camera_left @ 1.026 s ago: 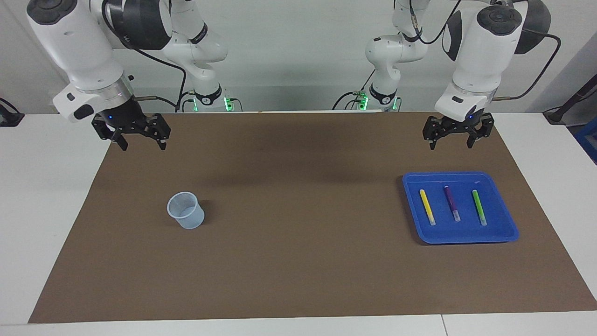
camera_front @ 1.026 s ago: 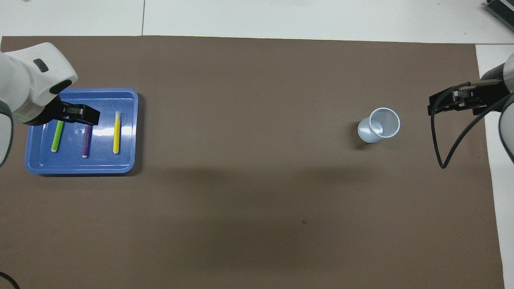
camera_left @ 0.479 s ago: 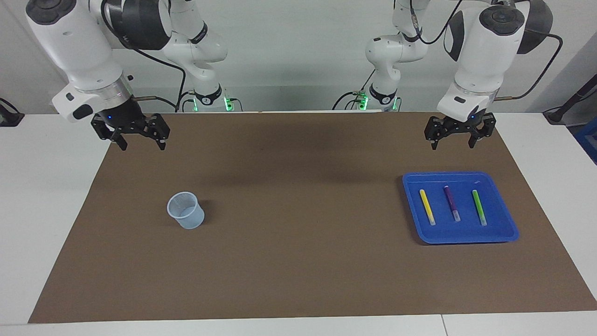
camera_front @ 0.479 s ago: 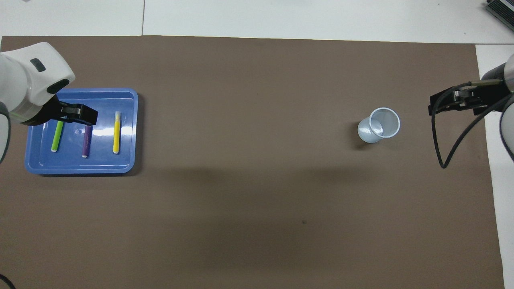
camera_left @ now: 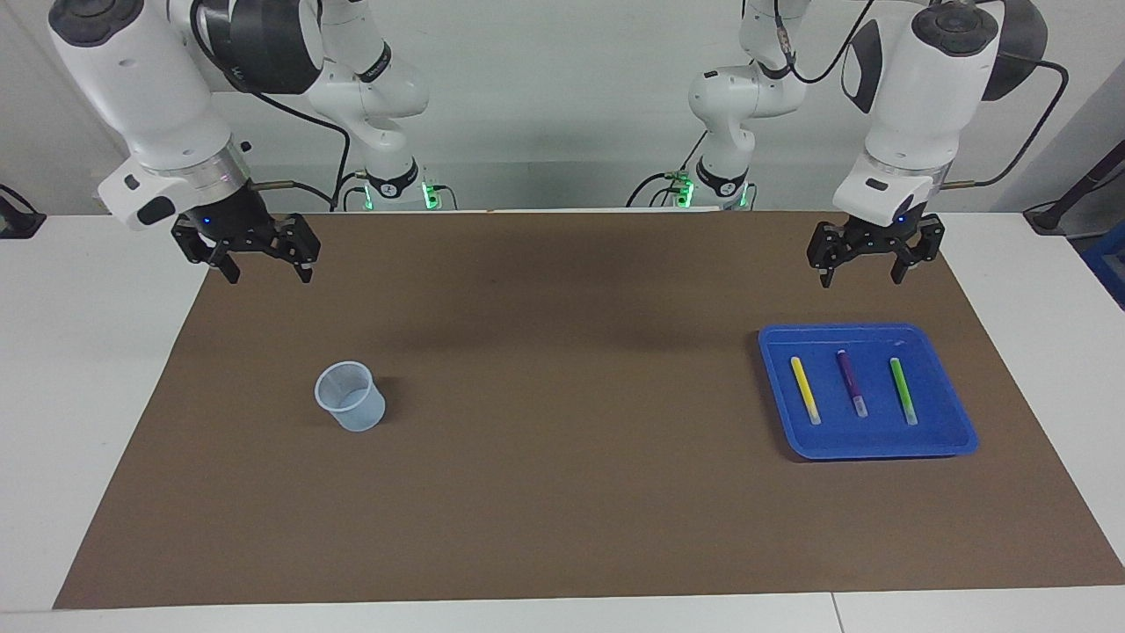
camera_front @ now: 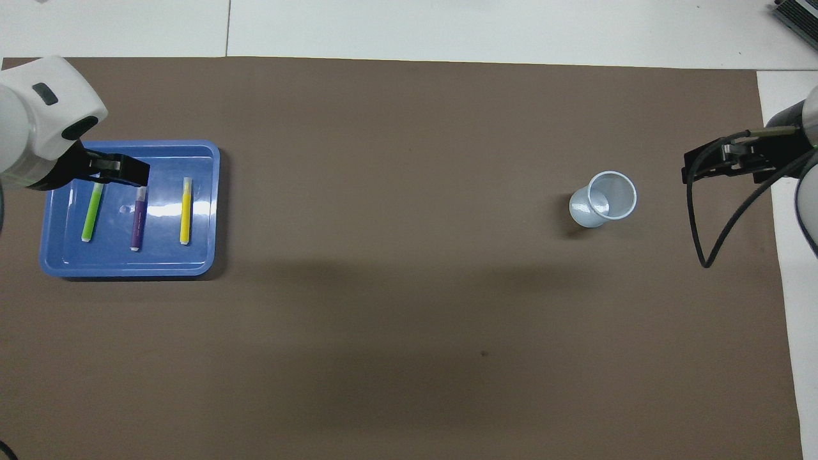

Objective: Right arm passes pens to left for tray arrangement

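all three pens in the blue tray (camera_left: 958,440) at the left arm's end of the table (camera_left: 562,492): yellow pen (camera_left: 805,389), purple pen (camera_left: 851,382), green pen (camera_left: 903,390), side by side, not touching. left tool (camera_left: 865,260) up in the air over the mat just robot-side of the tray, fingers apart, holding nothing. right tool (camera_left: 260,261) over the mat edge at the right arm's end, fingers apart, holding nothing. translucent cup (camera_left: 350,396) upright on the mat.

Three pens (camera_front: 135,218) lie side by side in the blue tray (camera_front: 204,211), partly covered by the left claw (camera_front: 118,171).
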Robot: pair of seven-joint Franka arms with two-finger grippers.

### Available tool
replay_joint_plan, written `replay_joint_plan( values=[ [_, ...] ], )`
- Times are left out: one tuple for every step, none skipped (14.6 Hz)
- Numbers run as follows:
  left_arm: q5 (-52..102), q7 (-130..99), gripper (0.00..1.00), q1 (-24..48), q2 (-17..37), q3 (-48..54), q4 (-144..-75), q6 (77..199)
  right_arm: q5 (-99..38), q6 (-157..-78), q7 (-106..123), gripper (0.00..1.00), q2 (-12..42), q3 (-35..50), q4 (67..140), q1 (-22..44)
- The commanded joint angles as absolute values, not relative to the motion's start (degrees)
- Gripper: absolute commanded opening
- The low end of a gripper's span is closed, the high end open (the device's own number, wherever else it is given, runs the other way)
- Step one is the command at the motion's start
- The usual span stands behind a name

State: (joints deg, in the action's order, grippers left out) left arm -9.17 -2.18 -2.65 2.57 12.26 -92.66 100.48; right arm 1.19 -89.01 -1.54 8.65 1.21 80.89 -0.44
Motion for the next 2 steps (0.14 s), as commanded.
replay_joint_plan(
  values=[
    [-2.4,-2.72,1.0,-4.12,0.36,11.78,-93.34,98.54,0.35,-89.3,-1.05,1.0,7.21,1.58,82.53,-1.23],
    [-2.03,-2.64,1.0,-4.22,-0.61,11.86,-93.86,98.26,0.35,-89.3,-1.05,1.0,7.21,1.58,82.53,-1.23]
  ],
)
